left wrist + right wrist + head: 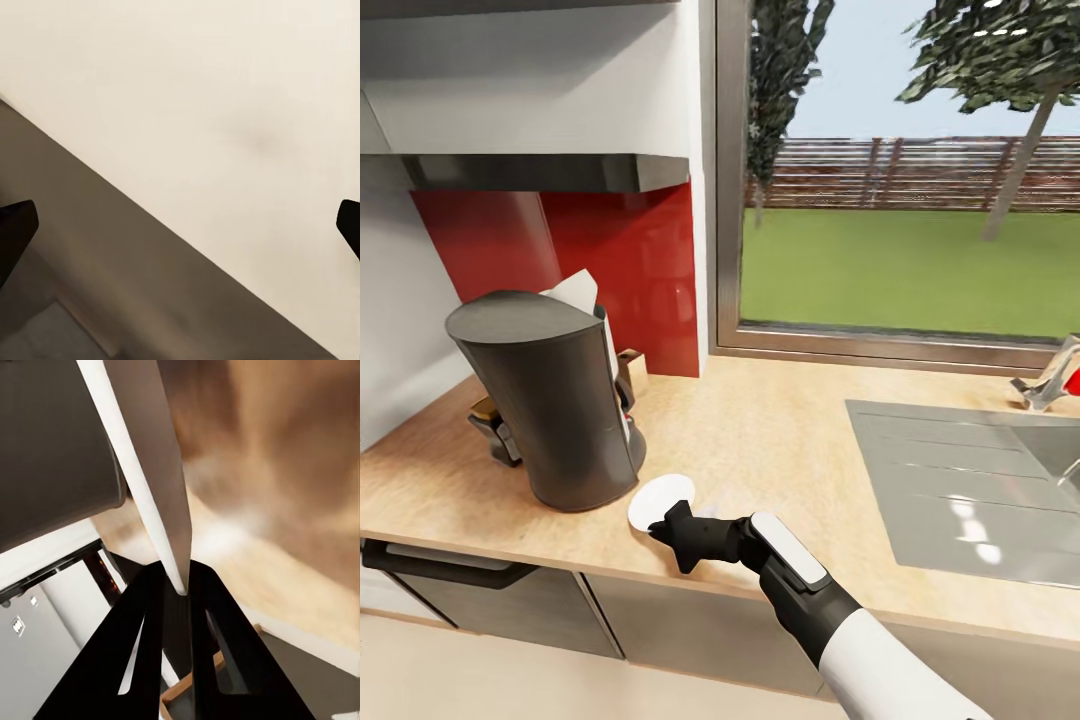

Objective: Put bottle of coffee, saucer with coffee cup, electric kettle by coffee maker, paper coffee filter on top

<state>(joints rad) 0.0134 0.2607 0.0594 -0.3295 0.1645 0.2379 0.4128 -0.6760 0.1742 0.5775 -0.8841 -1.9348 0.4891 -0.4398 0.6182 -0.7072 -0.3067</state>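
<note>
Now my right gripper (660, 527) is clamped on the saucer's (660, 496) rim, the saucer just at the coffee maker's (550, 400) four o'clock on the countertop (780, 440).

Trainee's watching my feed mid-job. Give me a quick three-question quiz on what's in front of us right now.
1. What is the right gripper holding?
A. the saucer
B. a coffee cup
C. an electric kettle

2. True or false: the left gripper has its fingers closed together.

3. Fill in: the saucer is just beside the base of the ___, over the kitchen countertop.

Key
1. A. The right wrist view shows the plate's edge pinched between the fingers.
2. False. The fingers sit wide apart with nothing between them.
3. coffee maker
</note>
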